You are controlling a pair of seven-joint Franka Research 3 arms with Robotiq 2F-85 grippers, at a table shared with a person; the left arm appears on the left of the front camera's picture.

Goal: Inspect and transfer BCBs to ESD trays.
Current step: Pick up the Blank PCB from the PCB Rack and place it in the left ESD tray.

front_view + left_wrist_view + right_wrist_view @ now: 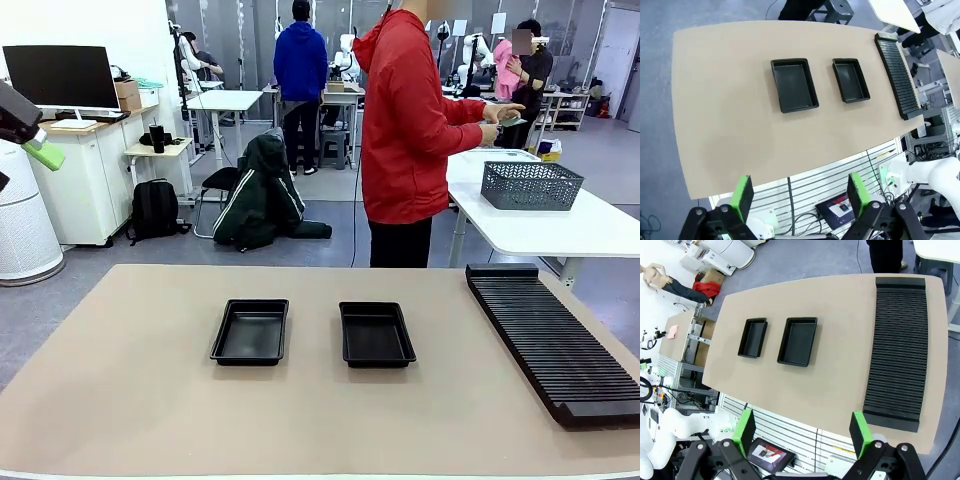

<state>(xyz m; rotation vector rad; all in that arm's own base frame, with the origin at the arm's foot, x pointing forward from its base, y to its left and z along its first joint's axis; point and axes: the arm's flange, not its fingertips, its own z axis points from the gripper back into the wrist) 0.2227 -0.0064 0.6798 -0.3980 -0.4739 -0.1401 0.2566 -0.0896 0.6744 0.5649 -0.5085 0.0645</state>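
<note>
Two empty black ESD trays [250,332] [376,334] lie side by side mid-table. From high above, the left wrist view shows them [794,85] [851,80], as does the right wrist view [753,337] [798,341]. A person in a red top stands at the far side, turned away to the right. Their hands hold a thin green flat piece [513,121] that looks like a BCB, too small to be sure. My left gripper [40,150] [800,197] hangs open, high at the far left. My right gripper [802,432] is open too, well above the table's near edge.
A long black ribbed rack [555,340] [896,75] [897,345] runs along the table's right side. Behind it, a grey mesh basket [530,185] stands on a white table [560,225]. Bare tan tabletop surrounds the trays.
</note>
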